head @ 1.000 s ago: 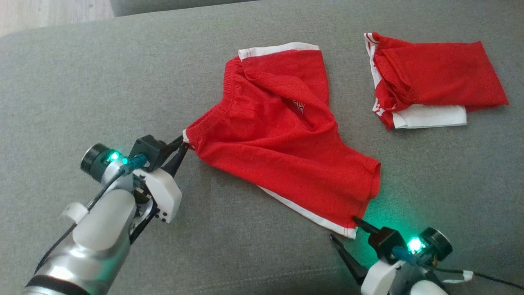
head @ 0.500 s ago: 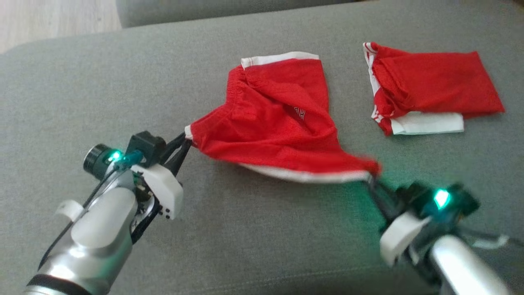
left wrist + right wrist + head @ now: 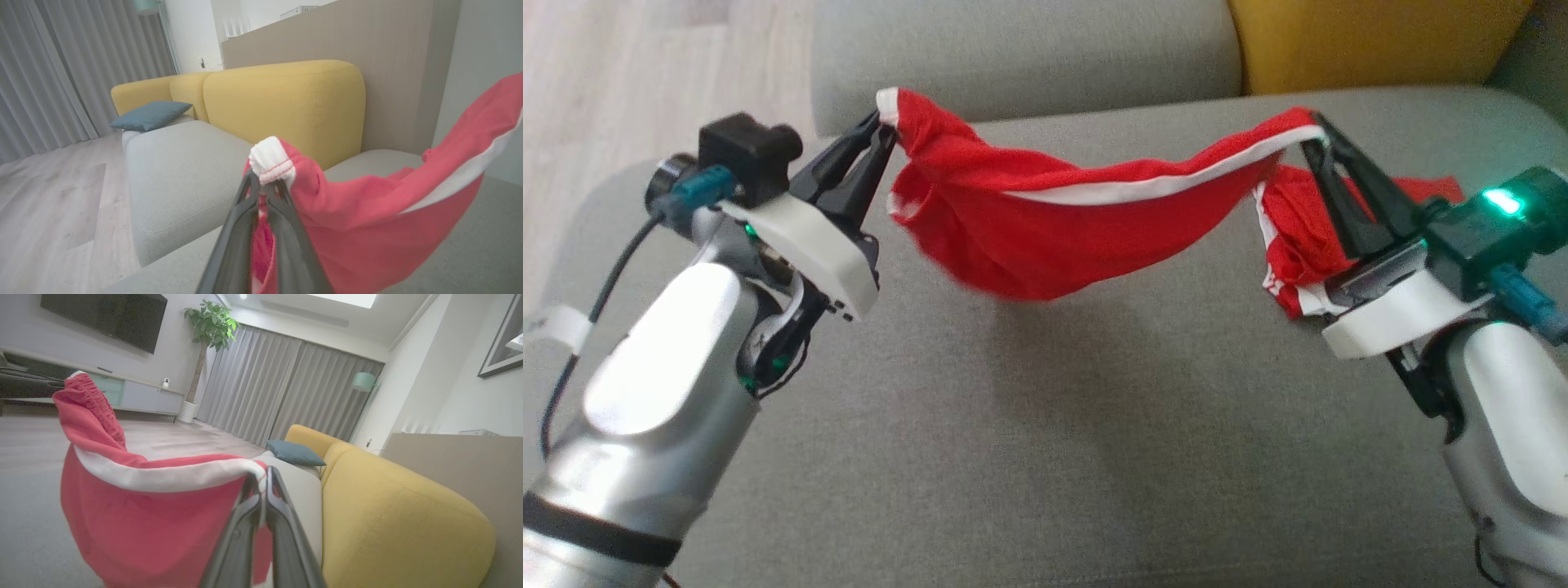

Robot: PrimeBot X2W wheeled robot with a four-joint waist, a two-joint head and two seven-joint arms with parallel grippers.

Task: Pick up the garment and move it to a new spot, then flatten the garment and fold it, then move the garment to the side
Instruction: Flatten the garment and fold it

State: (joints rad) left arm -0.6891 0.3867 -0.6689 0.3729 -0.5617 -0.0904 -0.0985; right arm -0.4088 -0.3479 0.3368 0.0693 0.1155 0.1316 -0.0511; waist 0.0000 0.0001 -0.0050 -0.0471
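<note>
Holds the red garment (image 3: 1029, 220) up off the grey sofa seat (image 3: 1013, 441), strung between both grippers. Pinches the white-edged waistband corner with the left gripper (image 3: 883, 137), fingers pressed together on the cloth, the corner bunched just past the fingertips. Clamps the white-trimmed hem with the right gripper (image 3: 1313, 140), fingers likewise closed on the fabric. Hangs in a sagging band from one gripper across to the other, lowest roughly midway between them, clear of the seat below, with a soft shadow underneath. Carries a white stripe along the upper edge, running up to the right gripper. Just behind and below the right gripper's fingers, lying on the seat and partly hidden by them: a second red-and-white garment (image 3: 1286, 245). Beyond the right gripper: a yellow back cushion (image 3: 1372, 41). Beyond the left gripper: a grey back cushion (image 3: 1021, 49).
</note>
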